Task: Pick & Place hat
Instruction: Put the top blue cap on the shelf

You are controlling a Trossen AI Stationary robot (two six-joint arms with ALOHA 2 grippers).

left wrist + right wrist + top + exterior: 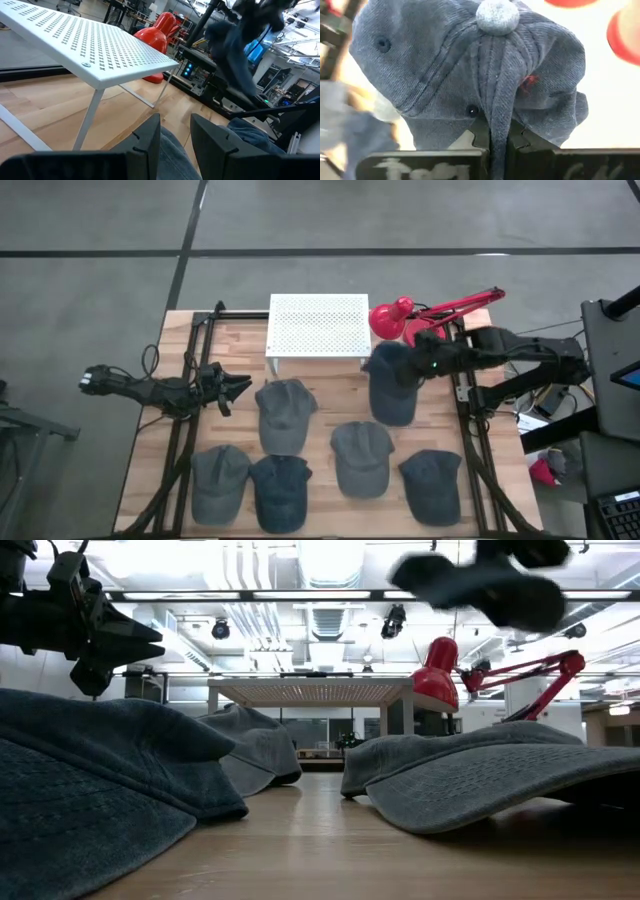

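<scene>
Right up close, the right gripper (497, 137) has its two dark fingers pressed together on a fold of a blue-grey hat (470, 70). Only this wrist view shows the fuzzy round button on top of the hat, the stitched seams running down from it, and two little sewn air holes. The cloth looks like soft, washed denim.

From above, that hat (392, 383) hangs from the right gripper (412, 370) just in front of the white rack (318, 325), near its right-hand corner. From table height it is a dark floppy shape (480, 585) up in the air, clear of the wood.

The rack is a flat white metal sheet full of tiny holes, on thin white legs. A shiny red desk lamp (392, 317) with a round shade stands right beside it on its right side.

Five more grey-blue hats lie flat on the wooden plank table (330, 395), in front of the rack.

The left gripper (238, 386) waits to the left of the rack, above the table. Its fingers (147, 145) are a little apart and hold nothing.

I cannot read any words anywhere.
</scene>
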